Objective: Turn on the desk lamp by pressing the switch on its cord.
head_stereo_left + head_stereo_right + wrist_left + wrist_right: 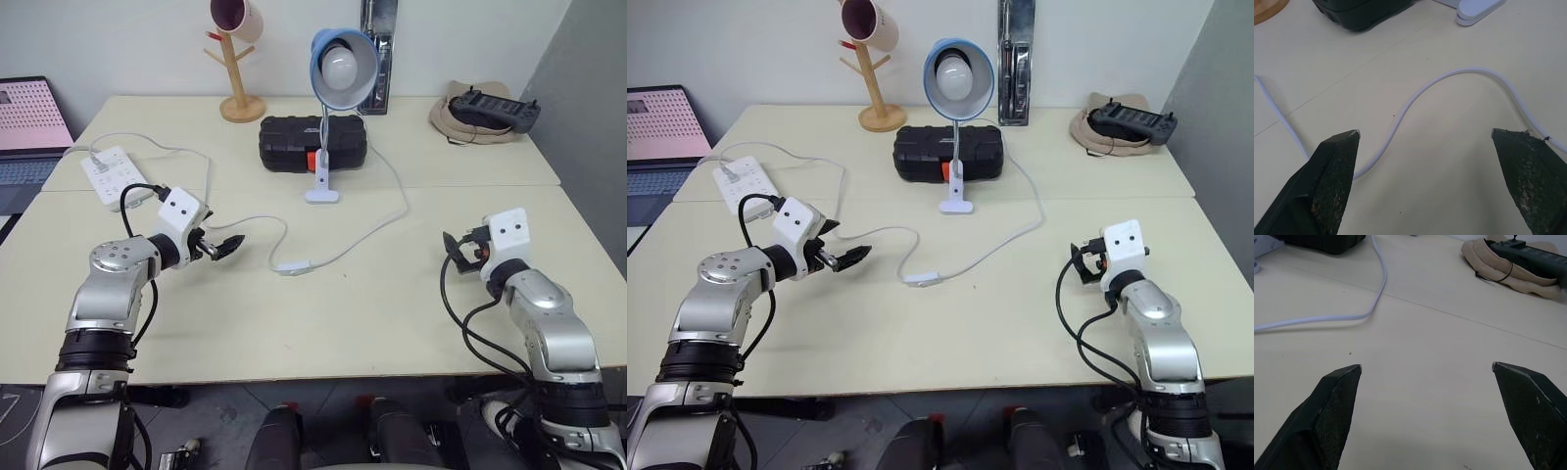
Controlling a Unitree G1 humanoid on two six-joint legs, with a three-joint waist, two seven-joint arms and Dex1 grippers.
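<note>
Blue-shaded desk lamp (343, 61) unlit; small white inline switch (293, 264) unpressed, at 3 o'clock of spread left hand (223, 246). Right hand (458, 251) spread, idle.

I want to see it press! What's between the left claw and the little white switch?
Just bare table and a loop of thin white cord, seen from the head views.
</note>
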